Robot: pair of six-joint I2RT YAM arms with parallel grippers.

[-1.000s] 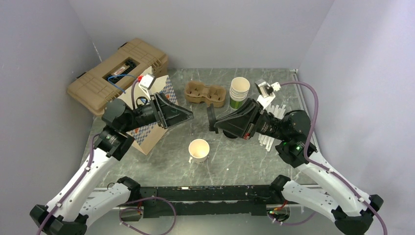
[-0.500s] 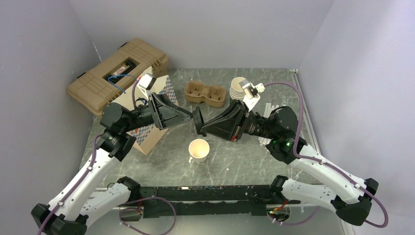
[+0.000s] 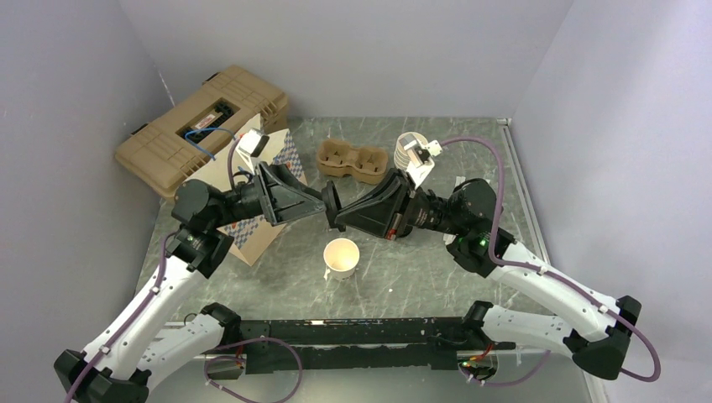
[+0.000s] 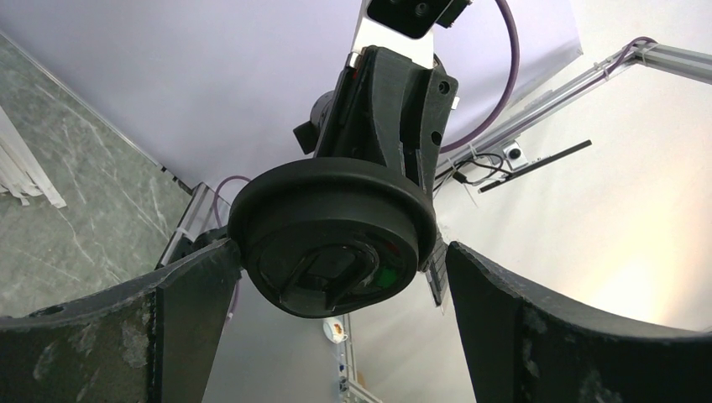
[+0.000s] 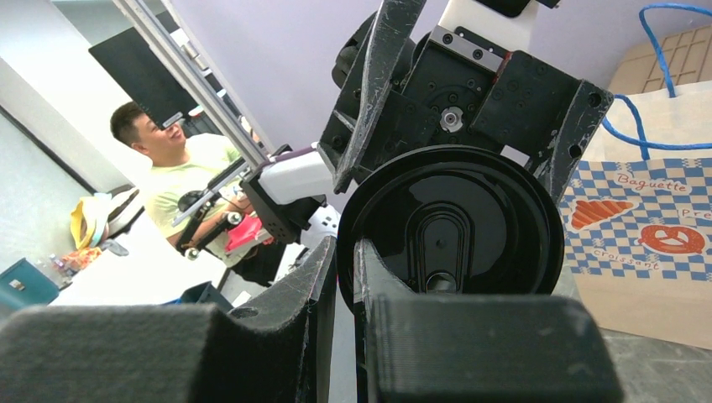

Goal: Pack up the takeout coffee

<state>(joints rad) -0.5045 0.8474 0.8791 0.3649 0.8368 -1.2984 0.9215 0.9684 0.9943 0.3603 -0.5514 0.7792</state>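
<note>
Pinching the round black plastic lid (image 5: 453, 231) by its rim in our right gripper (image 5: 345, 252), we present it face-on, just ahead of the wide-spread jaws of our left gripper (image 3: 317, 201), with the lidless pale paper cup (image 3: 342, 256) standing below.

Take the cup (image 3: 341, 257), near the middle of the table (image 3: 420, 277), as the centre of the dial. The tray (image 3: 353, 161) lies at 12 o'clock, well behind the cup. The cup stack (image 3: 406, 144) stands at 1 o'clock, just right of the tray. The bag (image 3: 254, 232) stands at 9 to 10 o'clock, and the toolbox (image 3: 201, 126) lies behind it at 10 o'clock. Above the table, between cup and tray, the left end effector (image 3: 321, 200) and right end effector (image 3: 337, 211) meet. The lid (image 3: 332, 205) stands on edge between them.
</note>
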